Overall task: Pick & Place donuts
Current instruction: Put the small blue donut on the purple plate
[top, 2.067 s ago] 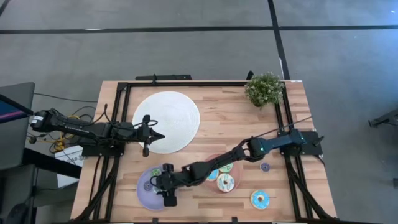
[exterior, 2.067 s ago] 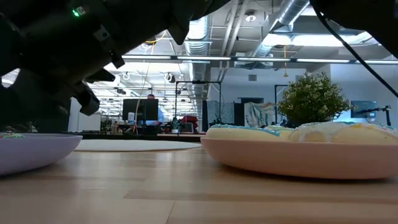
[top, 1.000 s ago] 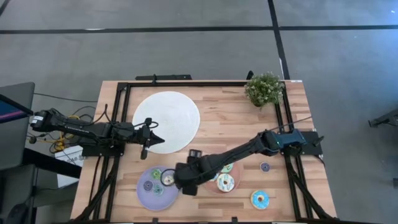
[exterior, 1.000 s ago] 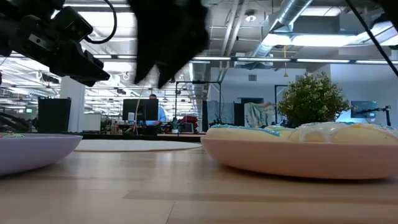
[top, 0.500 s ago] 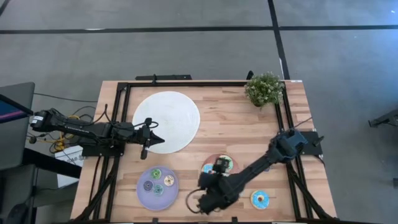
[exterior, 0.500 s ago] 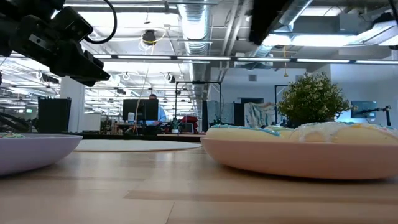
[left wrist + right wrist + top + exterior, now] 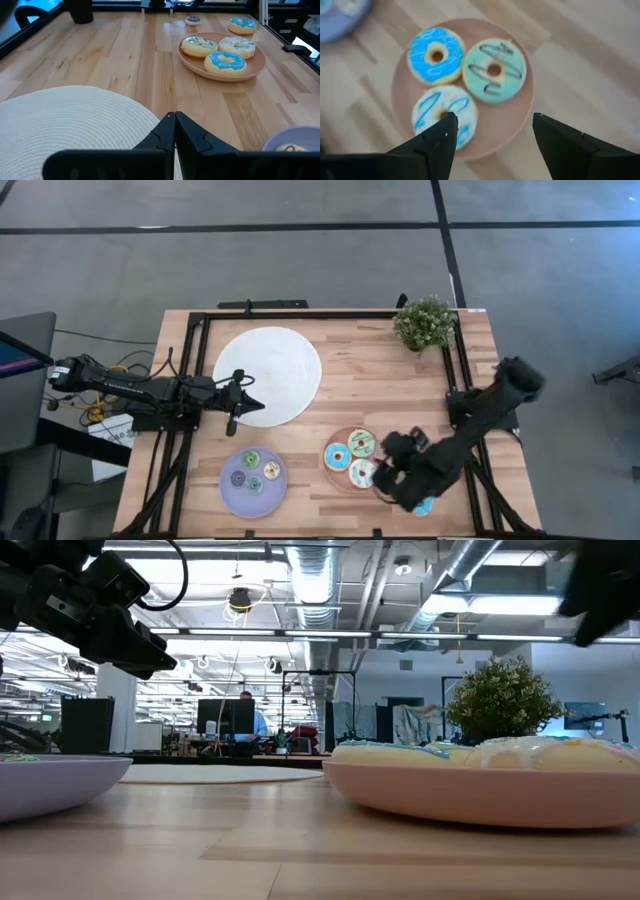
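Observation:
A pink plate (image 7: 340, 476) near the table's front holds three donuts: blue (image 7: 435, 55), green (image 7: 494, 70) and white with blue stripes (image 7: 445, 112). A lilac plate (image 7: 232, 496) to its left holds several small donuts (image 7: 251, 459). A loose blue donut (image 7: 242, 24) and a small purple donut (image 7: 192, 20) lie on the wood right of the pink plate. My right gripper (image 7: 493, 117) hangs open above the pink plate's right side, holding nothing. My left gripper (image 7: 175, 131) is shut at the white disc's (image 7: 268, 370) edge.
A potted plant (image 7: 424, 323) stands at the far right corner. A black frame (image 7: 300, 314) runs around the table's edges. My right arm (image 7: 470, 430) slants across the near right part of the table, over the loose donuts. Bare wood lies between the disc and the plates.
My right gripper has swept from over the lilac plate toward the table's right edge, passing close to the near edge, and now hangs over the pink plate's right side. It has rolled about its own axis on the way. The donuts and plates have stayed put.

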### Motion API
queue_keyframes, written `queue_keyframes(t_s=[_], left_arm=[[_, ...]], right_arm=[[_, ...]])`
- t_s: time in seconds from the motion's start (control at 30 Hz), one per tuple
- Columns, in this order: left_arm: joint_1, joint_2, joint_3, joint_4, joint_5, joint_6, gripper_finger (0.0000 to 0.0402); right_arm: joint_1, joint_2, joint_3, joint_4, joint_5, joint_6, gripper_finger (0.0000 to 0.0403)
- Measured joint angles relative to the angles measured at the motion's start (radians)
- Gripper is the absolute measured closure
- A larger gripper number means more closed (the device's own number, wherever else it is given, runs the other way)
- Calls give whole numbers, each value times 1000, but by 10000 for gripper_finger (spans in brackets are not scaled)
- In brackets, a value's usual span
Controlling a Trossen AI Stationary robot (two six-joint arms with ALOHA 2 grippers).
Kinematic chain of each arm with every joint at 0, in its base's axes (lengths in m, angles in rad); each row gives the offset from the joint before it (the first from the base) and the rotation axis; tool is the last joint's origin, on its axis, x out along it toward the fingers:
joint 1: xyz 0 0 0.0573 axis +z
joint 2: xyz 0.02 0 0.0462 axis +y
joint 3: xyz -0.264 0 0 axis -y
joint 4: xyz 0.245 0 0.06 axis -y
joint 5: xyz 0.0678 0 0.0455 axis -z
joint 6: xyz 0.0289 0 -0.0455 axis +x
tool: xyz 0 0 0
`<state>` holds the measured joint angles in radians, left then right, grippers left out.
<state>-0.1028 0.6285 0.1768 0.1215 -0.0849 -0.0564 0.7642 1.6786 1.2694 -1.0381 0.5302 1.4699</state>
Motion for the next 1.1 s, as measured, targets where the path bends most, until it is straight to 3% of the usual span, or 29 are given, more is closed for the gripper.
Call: queue_keyframes(t_s=[0.13,0.37,0.5,0.73,1.1], left_arm=[[0,0,0,0,0,1,401],[0,0,0,0,0,7,401],[0,0,0,-7,0,7,401],[0,0,0,-6,-15,7,401],[0,0,0,-7,-21,7,401]], right_arm=[[82,-140,-151,128,-1,97,154],[183,-243,-213,48,-55,326,154],[182,-245,-213,-2,-209,430,154],[176,-187,-213,6,-391,517,154],[170,-156,-231,-62,-396,557,154]])
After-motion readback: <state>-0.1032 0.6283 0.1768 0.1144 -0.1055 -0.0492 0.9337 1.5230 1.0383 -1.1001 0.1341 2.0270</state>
